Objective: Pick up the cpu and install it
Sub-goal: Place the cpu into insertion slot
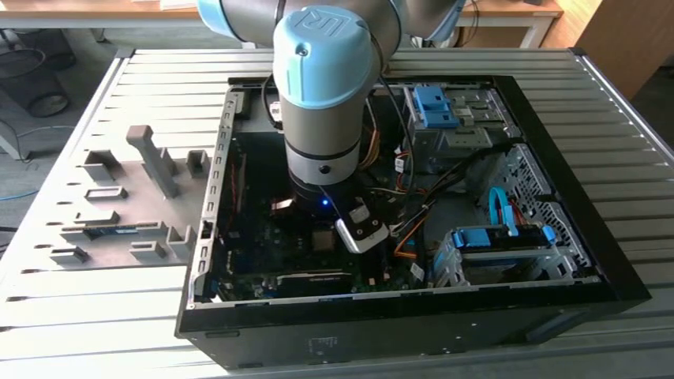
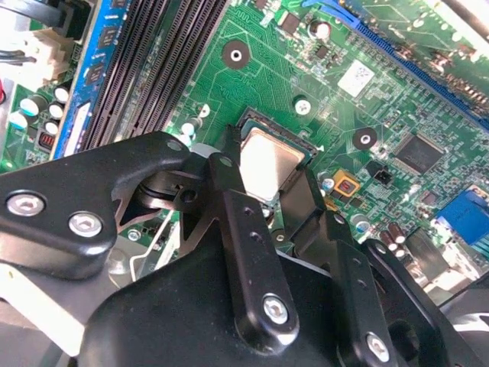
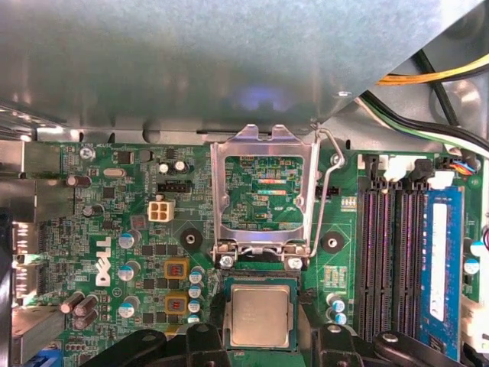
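The cpu (image 3: pixel 260 315), a small silvery square chip, lies flat in the black socket on the green motherboard (image 3: pixel 114 191). In the second wrist view the cpu (image 2: pixel 267 160) shows between two black fingers (image 2: pixel 229 183). My gripper (image 2: pixel 269 170) is part open around the cpu, one finger at each of two opposite edges. In the first wrist view the gripper (image 3: pixel 263 338) straddles the chip. The hinged metal socket frame (image 3: pixel 263 191) stands open just beyond the socket, its wire lever (image 3: pixel 325 191) raised. The arm (image 1: pixel 321 103) reaches straight down into the computer case (image 1: pixel 589 260).
Black memory slots (image 3: pixel 390 260) and a blue memory stick (image 3: pixel 439 267) run beside the socket. A grey power-supply box (image 3: pixel 191 61) hangs over the board. Cables (image 1: pixel 416 197) and a blue drive cage (image 1: pixel 495 241) crowd the case at the exterior view's right. A grey parts fixture (image 1: pixel 116 213) lies outside, at the exterior view's left.
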Controlling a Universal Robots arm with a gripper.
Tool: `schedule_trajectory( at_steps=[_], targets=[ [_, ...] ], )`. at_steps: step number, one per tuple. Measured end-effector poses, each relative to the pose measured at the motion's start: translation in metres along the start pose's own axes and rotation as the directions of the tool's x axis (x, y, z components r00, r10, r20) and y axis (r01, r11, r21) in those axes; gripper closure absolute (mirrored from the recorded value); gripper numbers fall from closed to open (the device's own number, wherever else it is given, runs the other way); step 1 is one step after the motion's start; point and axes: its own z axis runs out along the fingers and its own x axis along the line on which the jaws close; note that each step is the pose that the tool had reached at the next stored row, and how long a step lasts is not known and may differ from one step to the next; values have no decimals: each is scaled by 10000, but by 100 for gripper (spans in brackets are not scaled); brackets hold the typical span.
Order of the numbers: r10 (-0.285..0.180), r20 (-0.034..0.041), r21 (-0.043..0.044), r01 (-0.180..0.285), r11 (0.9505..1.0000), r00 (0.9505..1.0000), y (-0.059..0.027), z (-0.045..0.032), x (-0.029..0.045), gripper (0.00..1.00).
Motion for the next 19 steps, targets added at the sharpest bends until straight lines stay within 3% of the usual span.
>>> schedule_trajectory(
  at_steps=[5,6,8,9,14,19],
  targets=[
    [0,8,-7,0,10000,10000,1,4,-1,54],
    [0,4,-14,0,10000,10000,2,6,0,48],
    [0,5,-10,0,10000,10000,1,6,-1,48],
    [0,2,-4,0,10000,10000,1,3,0,42],
    [0,0,0,0,10000,10000,0,-8,0,42],
    [0,2,-2,0,10000,10000,7,-179,-1,42]
  ],
)
